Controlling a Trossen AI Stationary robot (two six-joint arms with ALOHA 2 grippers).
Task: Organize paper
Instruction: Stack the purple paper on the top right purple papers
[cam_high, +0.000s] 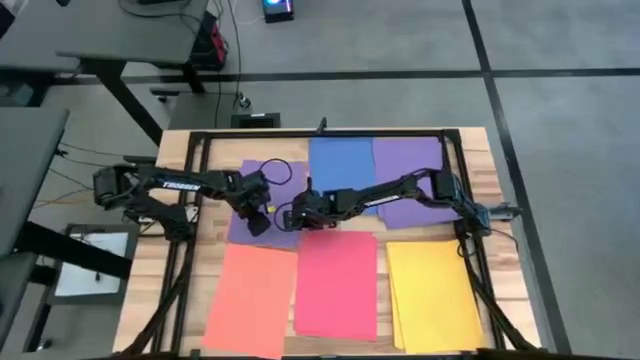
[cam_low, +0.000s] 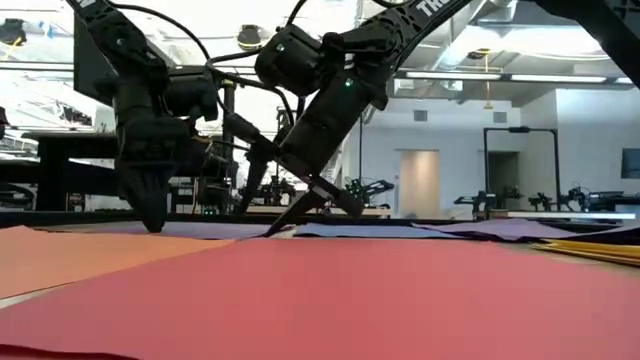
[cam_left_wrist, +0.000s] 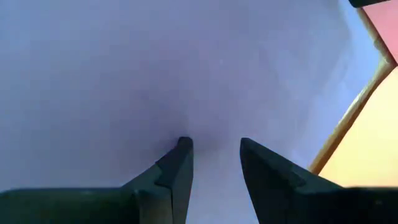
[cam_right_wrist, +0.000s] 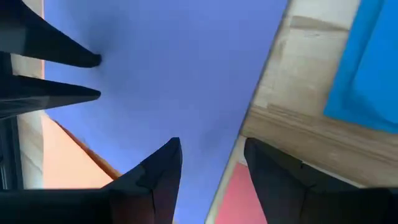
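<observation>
Several paper sheets lie flat on the wooden table: a purple sheet (cam_high: 250, 172) at the back left, a blue sheet (cam_high: 340, 165), a second purple one (cam_high: 408, 170), and in the near row salmon-orange (cam_high: 250, 295), pink-red (cam_high: 337, 285) and yellow (cam_high: 432, 295). My left gripper (cam_high: 258, 222) points down at the left purple sheet (cam_left_wrist: 186, 74), its fingers a little apart. My right gripper (cam_high: 292, 216) is open and slants down at that sheet's right edge (cam_right_wrist: 249, 106), with one finger over the purple sheet and the other over bare wood. My left gripper comes from above, pointing down, and its two fingertips (cam_left_wrist: 185, 144) stand on the near part of the purple sheet (cam_low: 200, 229), which lies flat on the table. My right gripper's lower fingertip (cam_low: 272, 231) reaches the sheet's edge; whether it touches I cannot tell.
A black frame (cam_high: 200, 150) runs round the table's back and sides. A strip of bare wood (cam_right_wrist: 298, 130) separates the left purple sheet from the blue one (cam_right_wrist: 367, 62). The two grippers stand close together above the purple sheet's near right corner.
</observation>
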